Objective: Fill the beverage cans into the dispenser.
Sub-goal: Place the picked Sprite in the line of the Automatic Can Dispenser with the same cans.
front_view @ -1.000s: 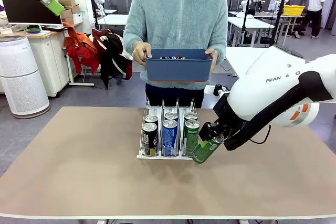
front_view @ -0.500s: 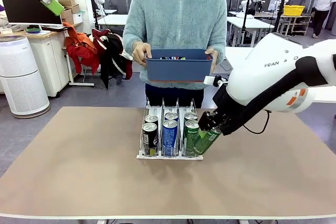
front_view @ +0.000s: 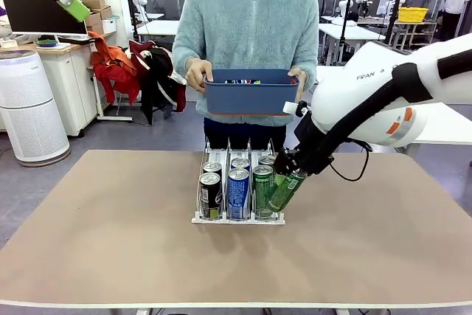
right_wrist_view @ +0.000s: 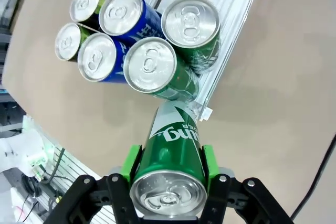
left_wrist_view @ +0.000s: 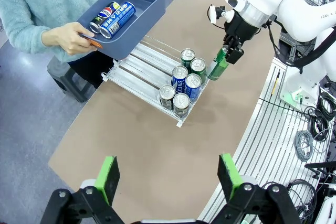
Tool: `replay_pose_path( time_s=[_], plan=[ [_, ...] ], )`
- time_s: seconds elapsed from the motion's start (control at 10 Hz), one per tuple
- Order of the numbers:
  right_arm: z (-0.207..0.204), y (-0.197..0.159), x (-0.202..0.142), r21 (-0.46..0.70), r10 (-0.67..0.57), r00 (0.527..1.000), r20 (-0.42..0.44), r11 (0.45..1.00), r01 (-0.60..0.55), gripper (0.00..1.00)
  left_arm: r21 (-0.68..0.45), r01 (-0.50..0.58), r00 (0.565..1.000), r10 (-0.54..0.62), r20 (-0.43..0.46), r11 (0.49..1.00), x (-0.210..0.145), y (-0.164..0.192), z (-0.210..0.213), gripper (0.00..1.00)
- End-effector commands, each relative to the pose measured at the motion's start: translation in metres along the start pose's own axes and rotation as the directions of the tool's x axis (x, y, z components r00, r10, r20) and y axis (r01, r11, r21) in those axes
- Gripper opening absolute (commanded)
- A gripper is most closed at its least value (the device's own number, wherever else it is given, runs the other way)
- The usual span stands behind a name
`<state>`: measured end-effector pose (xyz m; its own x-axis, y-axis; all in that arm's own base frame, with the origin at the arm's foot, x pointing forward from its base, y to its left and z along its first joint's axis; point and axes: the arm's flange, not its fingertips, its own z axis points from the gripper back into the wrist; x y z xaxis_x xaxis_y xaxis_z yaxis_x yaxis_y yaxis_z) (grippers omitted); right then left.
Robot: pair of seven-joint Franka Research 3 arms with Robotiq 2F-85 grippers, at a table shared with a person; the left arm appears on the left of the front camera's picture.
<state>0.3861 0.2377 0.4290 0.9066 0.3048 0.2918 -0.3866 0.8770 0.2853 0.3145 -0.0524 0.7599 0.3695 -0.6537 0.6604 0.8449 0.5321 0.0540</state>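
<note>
Front view: your right gripper [front_view: 287, 175] clamps a tilted green can [front_view: 281, 195] at the near right corner of the dispenser [front_view: 237, 219]. Left wrist view: your left gripper [left_wrist_view: 168, 170] hangs open above the table [left_wrist_view: 157, 145]. Right wrist view: green pads [right_wrist_view: 131, 162] pinch that can.

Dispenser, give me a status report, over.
Right tool shut on tilted green can at dispenser's front right corner. Left tool open, high above table. Two green cans fill that lane's front.

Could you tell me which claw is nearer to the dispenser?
The right claw, shut on a green can, is at the dispenser's near right corner; the left claw hangs open, high and distant.
</note>
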Motion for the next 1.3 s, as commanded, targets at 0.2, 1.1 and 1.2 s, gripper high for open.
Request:
replay_pose_path(
  time_s=[0.2, 1.1, 1.2],
  plan=[
    [-0.013, 0.011, 0.029, 0.015, -0.022, 1.000, 0.010, 1.000, 0.022, 0.58, 0.004, 0.002, 1.000, -0.002, -0.009, 1.000, -0.001, 0.000, 0.000, 1.00],
    [-0.033, 0.012, 0.069, -0.100, -0.007, 0.999, 0.052, 0.995, 0.012, 0.58, 0.004, 0.002, 1.000, -0.002, -0.009, 1.000, -0.001, 0.000, 0.000, 1.00],
    [-0.037, 0.013, 0.071, -0.103, -0.012, 0.998, 0.055, 0.995, 0.018, 0.58, 0.004, 0.002, 1.000, -0.002, -0.009, 1.000, -0.001, 0.000, 0.000, 1.00]
  ],
)
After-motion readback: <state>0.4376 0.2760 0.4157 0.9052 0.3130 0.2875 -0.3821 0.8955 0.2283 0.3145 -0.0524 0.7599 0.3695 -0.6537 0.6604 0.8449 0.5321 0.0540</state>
